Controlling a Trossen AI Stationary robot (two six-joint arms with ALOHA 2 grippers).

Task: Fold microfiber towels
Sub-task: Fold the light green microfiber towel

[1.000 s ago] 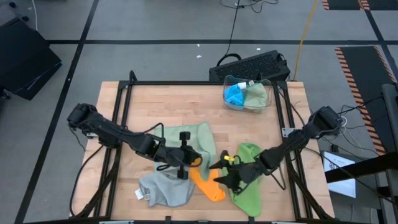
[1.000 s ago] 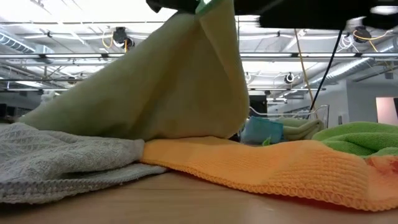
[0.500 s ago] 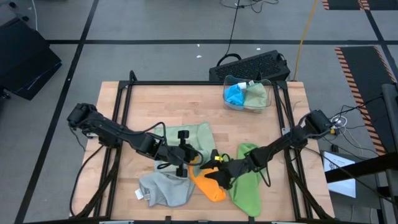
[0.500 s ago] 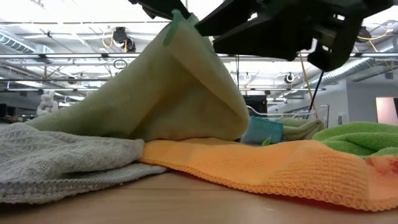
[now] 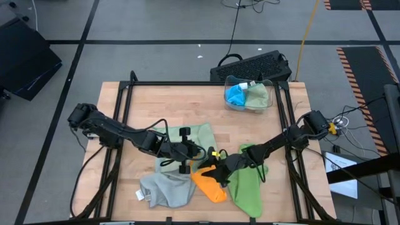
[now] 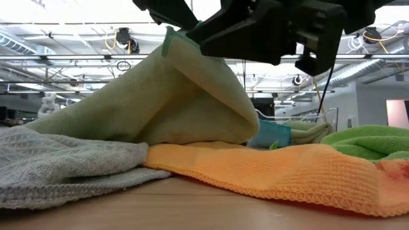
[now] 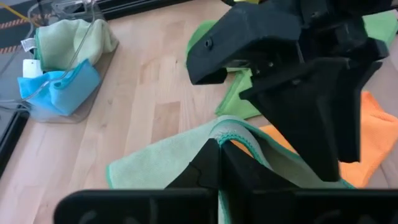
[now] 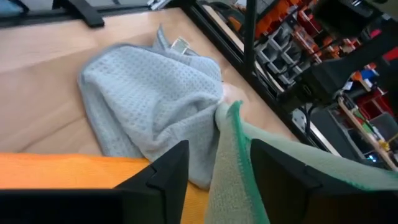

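A sage green towel [image 5: 199,134] lies mid-table with one edge lifted into a peak [image 6: 167,35]. My left gripper [image 5: 187,152] is shut on that edge. My right gripper [image 5: 215,167] has come in level from the right and is open. Its fingers [image 8: 163,177] stand on either side of the same green-stitched hem [image 8: 231,134], close beside the left gripper. A grey towel [image 5: 165,187], an orange towel [image 5: 209,185] and a lime green towel [image 5: 249,184] lie crumpled along the near edge. The sage towel's lower part rests on the grey and orange ones. My left gripper pinches the sage towel's stitched hem [image 7: 225,127] between its two fingertips, slanting down from the table's left. The hem is lifted clear and the cloth hangs from it like a tent, its lower part on the table and the other towels. Whether my right gripper's fingers touch the hem between them, I cannot tell.
A clear bin [image 5: 249,94] with a blue and a pale green towel stands at the far right of the table. A dark keyboard-like case [image 5: 253,64] lies beyond it. Bare wood [image 5: 162,103] lies across the far left half.
My right gripper has moved toward the table's left and a little down. It has closed in on my left gripper and the raised sage hem, and now straddles that hem. The towel stays lifted in my left gripper.
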